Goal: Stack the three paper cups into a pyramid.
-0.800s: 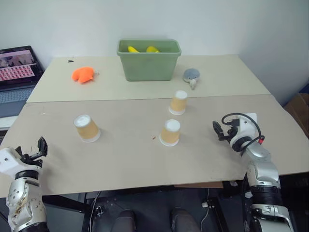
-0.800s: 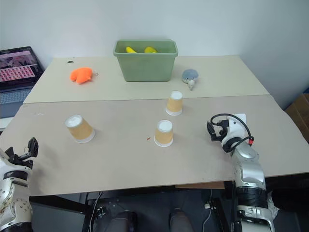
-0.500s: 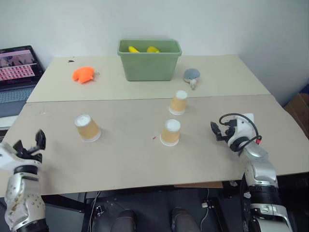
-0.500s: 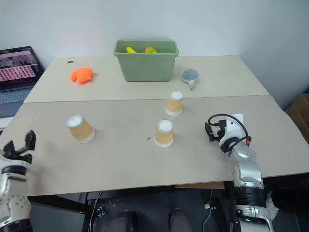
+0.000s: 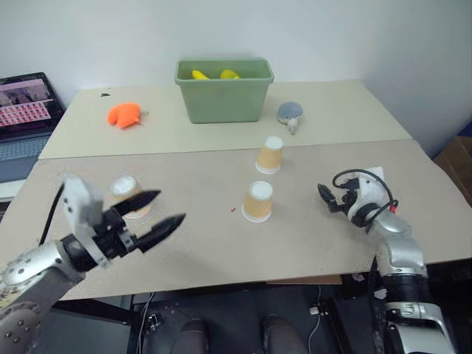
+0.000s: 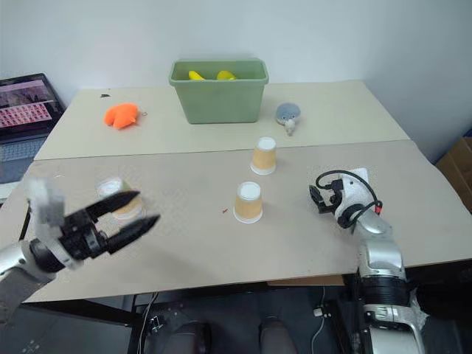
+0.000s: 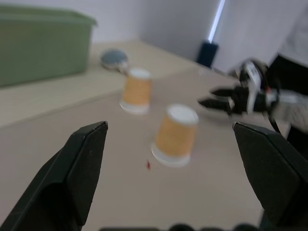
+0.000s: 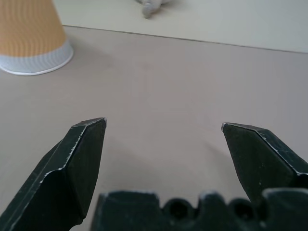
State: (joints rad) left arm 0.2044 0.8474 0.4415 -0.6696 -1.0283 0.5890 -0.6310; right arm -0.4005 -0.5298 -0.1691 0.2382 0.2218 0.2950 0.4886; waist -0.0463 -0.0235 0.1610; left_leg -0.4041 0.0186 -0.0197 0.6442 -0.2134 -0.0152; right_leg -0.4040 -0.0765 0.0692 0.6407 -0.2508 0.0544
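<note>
Tan-orange paper cups, three, all upside down and apart on the table [image 5: 221, 243]; none stacked.
One cup [image 5: 271, 155] sits mid-table near the seam, a second cup [image 5: 257, 201] just in front of it, and the third cup [image 6: 112, 193] toward the left edge, partly hidden behind the blurred left hand [image 5: 153, 212], fingers wide, empty. Right hand [image 5: 330, 199], fingers wide, empty, hovers near the right edge; bare table lies between it and the middle cups. Green bin [image 5: 223, 91] at the far edge.
</note>
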